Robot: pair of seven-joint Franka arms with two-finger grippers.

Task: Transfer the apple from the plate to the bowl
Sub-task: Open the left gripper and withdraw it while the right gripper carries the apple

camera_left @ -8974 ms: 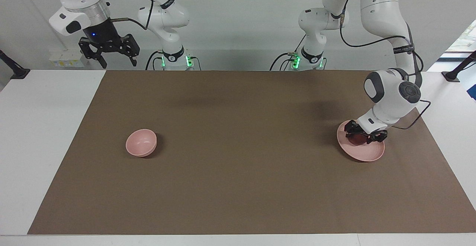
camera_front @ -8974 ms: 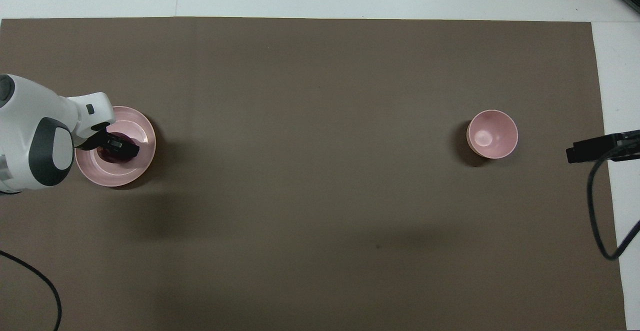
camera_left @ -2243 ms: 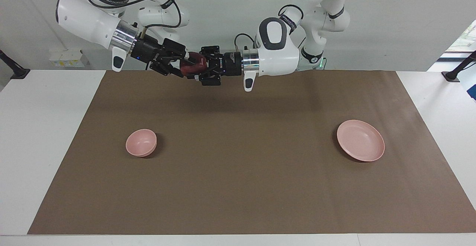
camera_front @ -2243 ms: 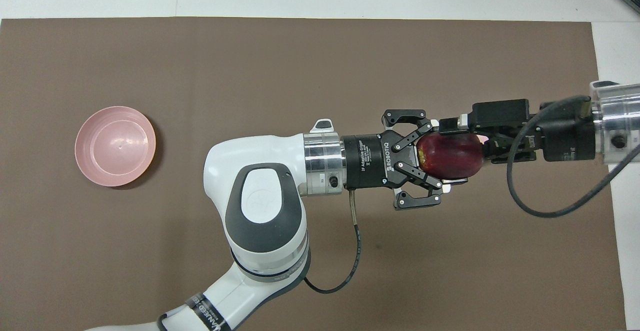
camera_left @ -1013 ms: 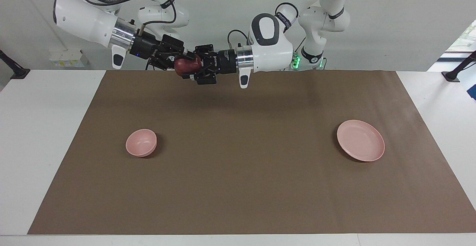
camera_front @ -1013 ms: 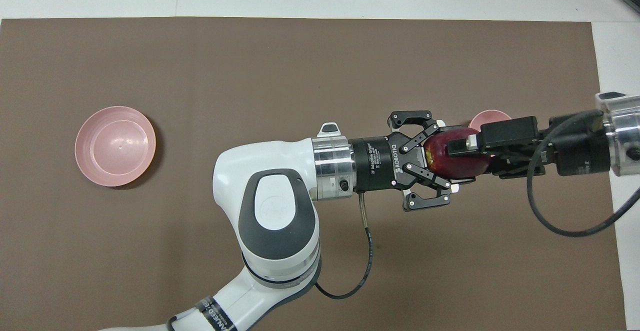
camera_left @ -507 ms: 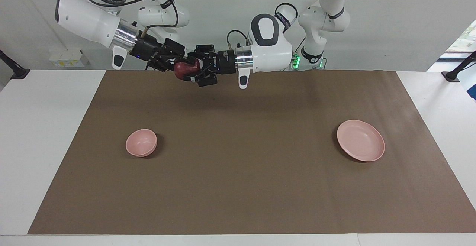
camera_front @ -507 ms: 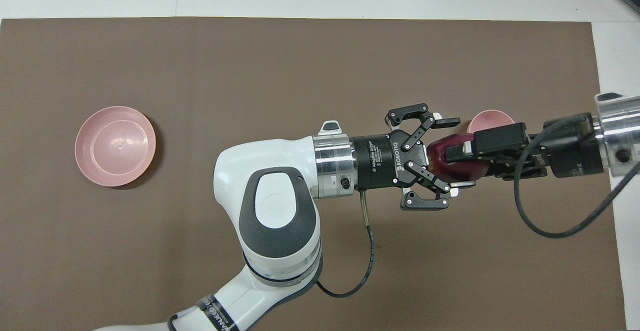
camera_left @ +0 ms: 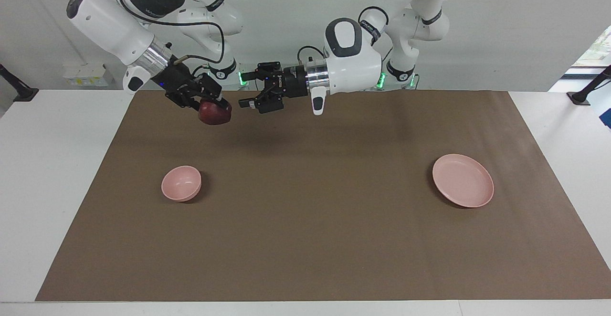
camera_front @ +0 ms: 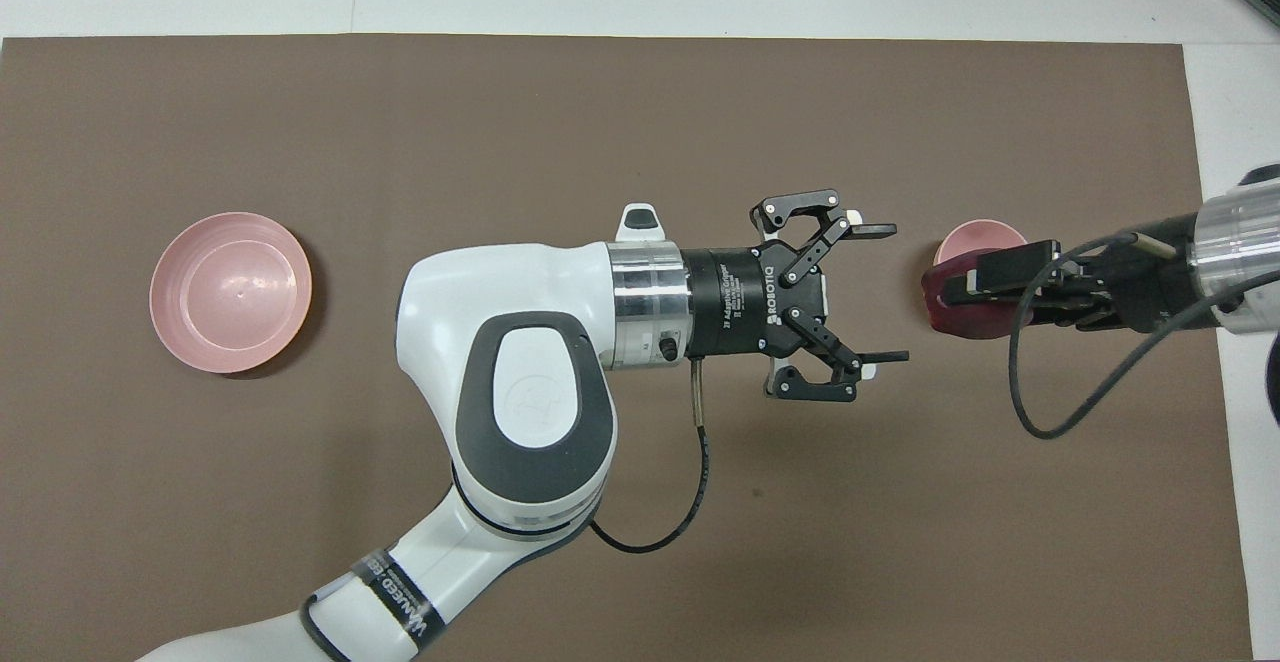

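Observation:
A dark red apple hangs in the air over the brown mat, with my right gripper shut on it. In the overhead view apple and gripper cover part of the small pink bowl, but the facing view shows them well above it. My left gripper stands open and empty in the air, a short gap from the apple. The flat pink plate lies bare toward the left arm's end of the table.
The brown mat covers most of the white table. The left arm stretches across the middle of the mat, above it. A black cable hangs from the right wrist.
The left gripper has opened, let go of the apple and drawn back. The right gripper has closed on the apple and carried it toward the right arm's end, a little lower.

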